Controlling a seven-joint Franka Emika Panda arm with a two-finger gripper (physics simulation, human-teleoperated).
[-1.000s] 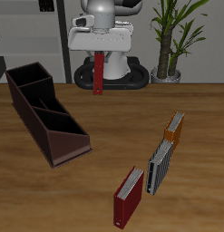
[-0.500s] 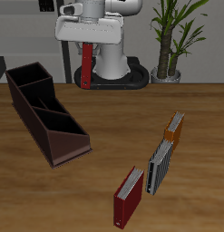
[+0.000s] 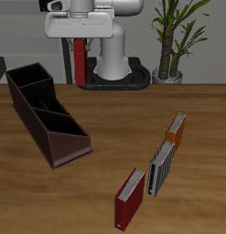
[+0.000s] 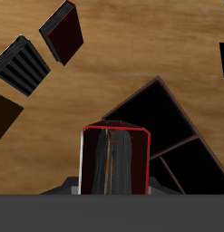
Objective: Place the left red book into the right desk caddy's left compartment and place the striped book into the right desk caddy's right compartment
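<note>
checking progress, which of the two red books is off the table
The red book hanging upright in the tool, above the table's back edge; the other red book stands near the front beside the striped book.

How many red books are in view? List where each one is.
2. One thin dark-red hardcover book hangs upright in the gripper above the table's back edge; the other dark-red book stands near the table's front edge, beside the striped book.

You are getting flat, even simulator lighting in both views, with no glare and no hot spots. Soft, faint shadows are sitting close under the books and beside the right desk caddy (image 3: 46,114), whose interior is reading nearly black. Both views are coming through small and coarse, with jagged edges. You are seeing no lens distortion and nothing out of focus.
</note>
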